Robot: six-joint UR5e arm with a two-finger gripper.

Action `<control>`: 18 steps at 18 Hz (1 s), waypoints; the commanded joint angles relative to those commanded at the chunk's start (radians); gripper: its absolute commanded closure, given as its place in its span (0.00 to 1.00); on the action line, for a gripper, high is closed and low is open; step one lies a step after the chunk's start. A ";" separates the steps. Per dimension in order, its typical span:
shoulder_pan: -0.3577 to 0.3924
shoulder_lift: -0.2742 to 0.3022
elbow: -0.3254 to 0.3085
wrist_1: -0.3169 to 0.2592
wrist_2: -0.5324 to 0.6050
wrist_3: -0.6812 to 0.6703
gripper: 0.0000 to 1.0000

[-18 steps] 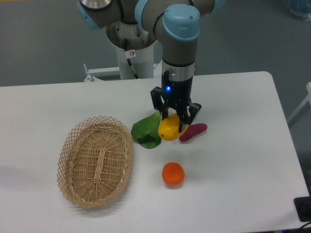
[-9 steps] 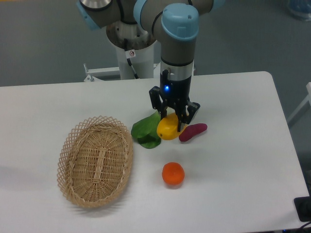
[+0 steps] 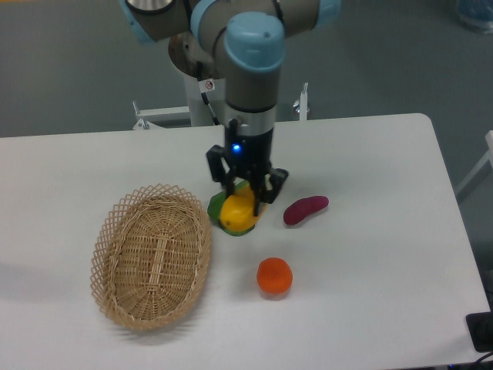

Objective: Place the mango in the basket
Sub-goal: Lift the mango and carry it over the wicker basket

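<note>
The yellow mango (image 3: 238, 213) hangs between the black fingers of my gripper (image 3: 243, 200), which is shut on it well above the table. It is over a green leafy vegetable, right of the basket. The tan wicker basket (image 3: 152, 257) lies at the left of the table, oval and shallow, with nothing inside. Its right rim is a short way left of the mango.
A green leafy vegetable (image 3: 217, 208) lies under and behind the held mango. A purple sweet potato (image 3: 305, 210) rests to the right. A round orange fruit (image 3: 274, 276) sits nearer the front. The arm's base (image 3: 208, 77) stands behind the table's far edge.
My gripper has carried the mango to the left, away from the sweet potato and over the green vegetable, closer to the basket.
</note>
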 joint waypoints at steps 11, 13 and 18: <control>-0.178 -0.180 0.071 0.054 0.086 -0.145 0.50; -0.187 -0.198 0.072 0.055 0.086 -0.145 0.50; -0.204 -0.238 0.069 0.065 0.086 -0.122 0.51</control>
